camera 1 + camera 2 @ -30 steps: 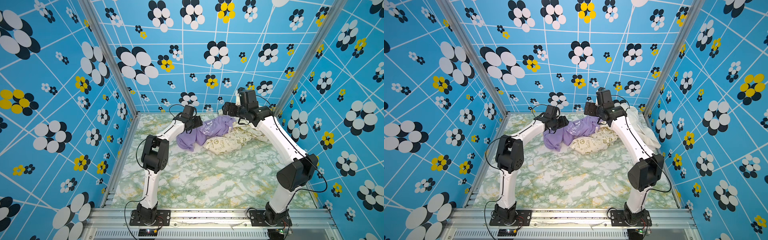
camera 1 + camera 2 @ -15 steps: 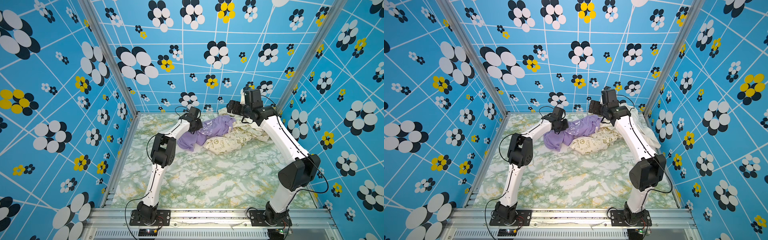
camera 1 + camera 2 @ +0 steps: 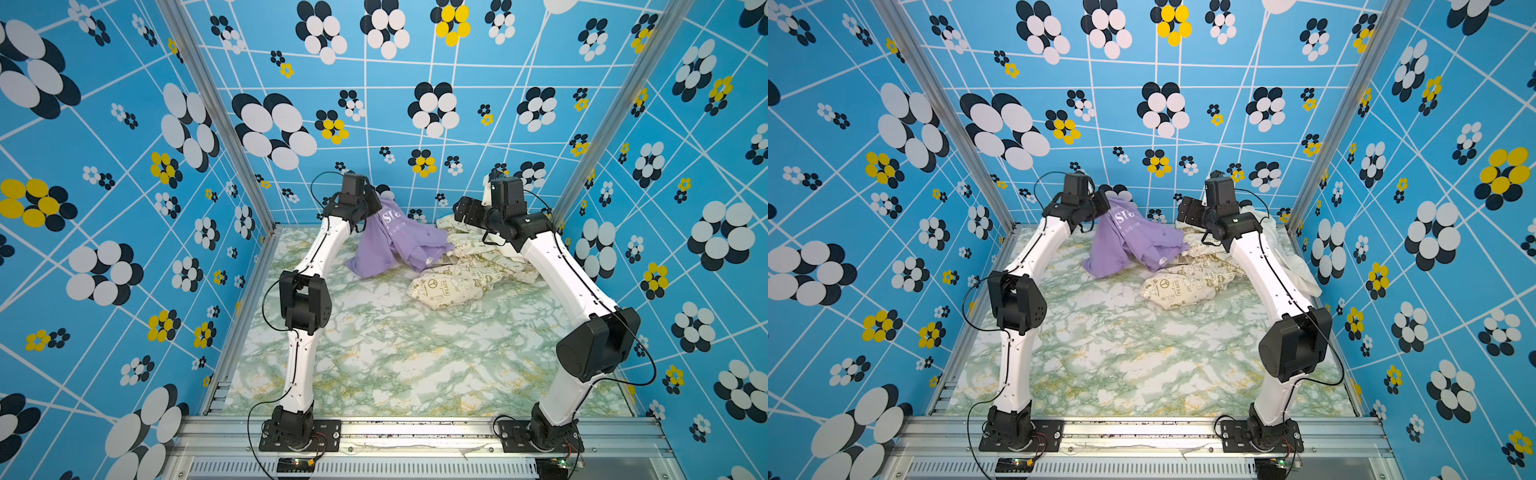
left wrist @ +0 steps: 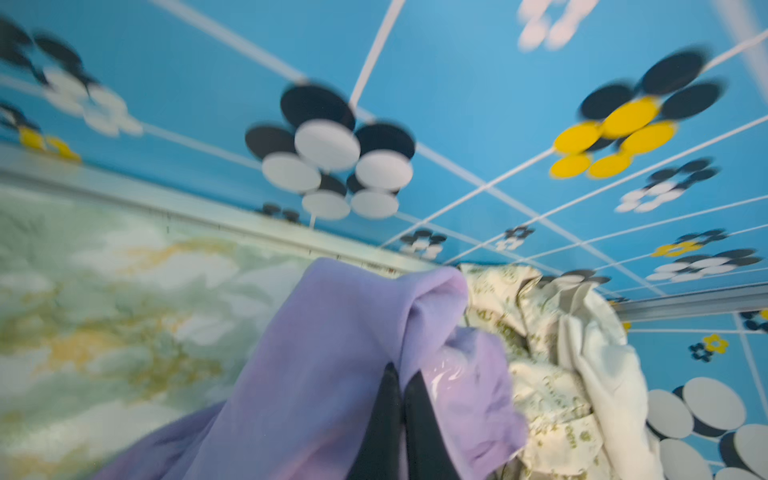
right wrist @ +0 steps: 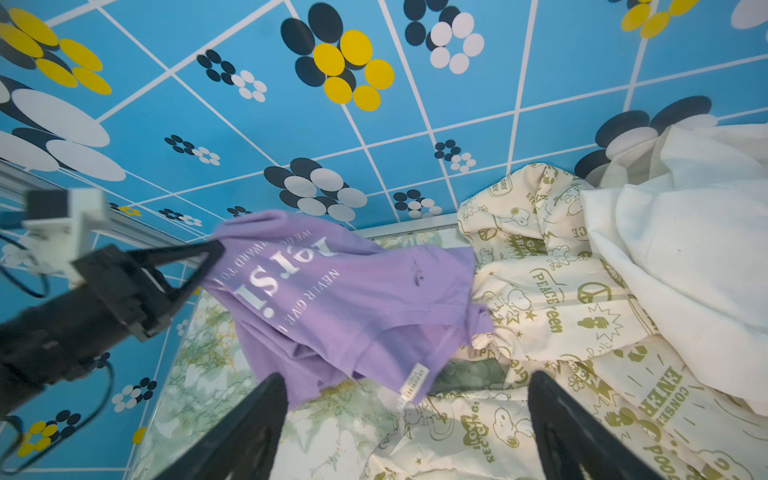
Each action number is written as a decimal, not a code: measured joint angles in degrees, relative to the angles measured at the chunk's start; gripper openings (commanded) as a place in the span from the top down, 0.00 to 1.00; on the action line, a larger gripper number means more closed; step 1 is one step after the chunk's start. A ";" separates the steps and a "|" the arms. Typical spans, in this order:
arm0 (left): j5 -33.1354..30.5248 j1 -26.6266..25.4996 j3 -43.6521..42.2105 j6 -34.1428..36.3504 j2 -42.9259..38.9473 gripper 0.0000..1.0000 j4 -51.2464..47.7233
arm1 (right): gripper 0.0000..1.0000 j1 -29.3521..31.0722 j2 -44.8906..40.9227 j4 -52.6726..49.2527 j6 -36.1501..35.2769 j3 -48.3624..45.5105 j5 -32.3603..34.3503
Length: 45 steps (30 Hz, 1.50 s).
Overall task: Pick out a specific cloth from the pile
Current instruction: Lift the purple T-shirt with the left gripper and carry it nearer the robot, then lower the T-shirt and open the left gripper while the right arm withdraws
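Right wrist view gives me the left gripper point(image 5: 218, 249) clenched on the cloth point(image 5: 332, 299), one edge raised off the table point(image 5: 195, 365), its trailing folds touching the pile point(image 5: 548, 291); my right gripper point(image 3: 460, 211) hangs spread wide near the pile, grasping nothing

Green-marbled tabletop point(image 3: 374, 353): cream peace-print garment point(image 3: 453, 282) heaped at back, lavender cloth point(image 3: 386, 249) hem touching marble (white garment point(image 3: 1304, 270) beside).

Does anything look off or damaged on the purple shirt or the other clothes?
The lavender T-shirt has a small dark mark on its front; I cannot tell whether it is a stain or a hole. A barcode tag dangles from its hem. Nothing else stands out.
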 measured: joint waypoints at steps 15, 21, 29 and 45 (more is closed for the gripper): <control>-0.07 4.63 1.77 6.01 -4.66 1.00 -1.05 | 0.08 -0.48 1.07 3.13 2.05 0.00 -1.66; -1.81 4.63 -35.52 4.33 -11.78 1.00 6.84 | 0.08 -0.48 1.44 3.52 3.43 -0.74 -2.10; -4.28 4.63 -58.71 -1.07 -17.97 1.00 8.17 | 0.08 -0.48 1.42 3.74 3.61 -3.52 -2.12; -4.00 4.33 -71.10 -9.70 -26.27 0.61 5.16 | 0.07 -0.48 2.58 3.78 4.42 -3.19 -4.26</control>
